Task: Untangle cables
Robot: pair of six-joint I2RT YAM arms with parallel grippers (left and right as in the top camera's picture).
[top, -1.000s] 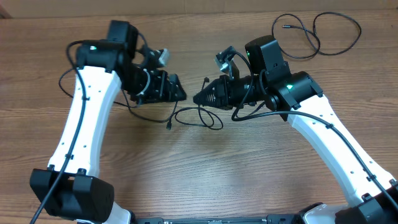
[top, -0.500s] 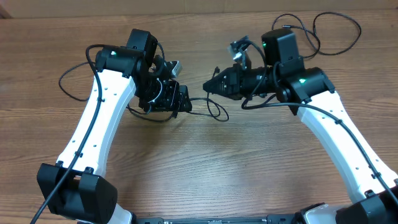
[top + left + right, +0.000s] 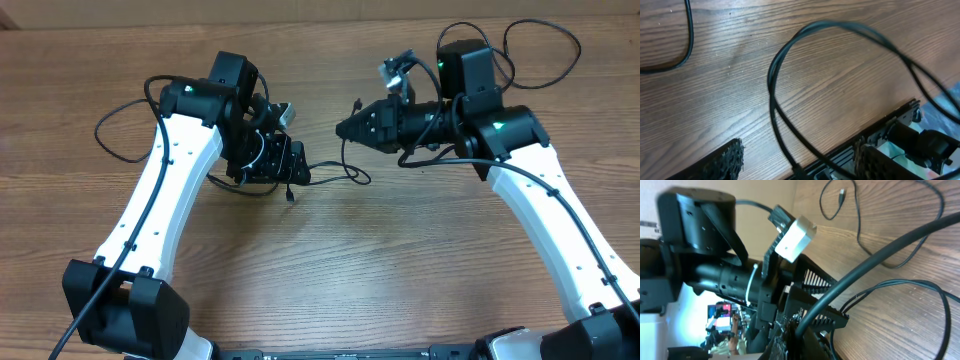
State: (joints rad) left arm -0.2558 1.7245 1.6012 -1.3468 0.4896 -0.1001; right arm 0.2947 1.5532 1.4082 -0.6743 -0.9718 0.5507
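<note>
Right jaws clenched on a strand of the cables (image 3: pixel 771 87), middle of the bench (image 3: pixel 400 260) toward its far edge. Left jaws released, straddling a loop. If right pulls alone, it'll probably drag everything or cinch the tangle.

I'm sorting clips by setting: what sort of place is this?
Probably a robotics lab or test bench: two white robot arms work at a bare wood-grain table, with thin black cables lying loose on it.
</note>
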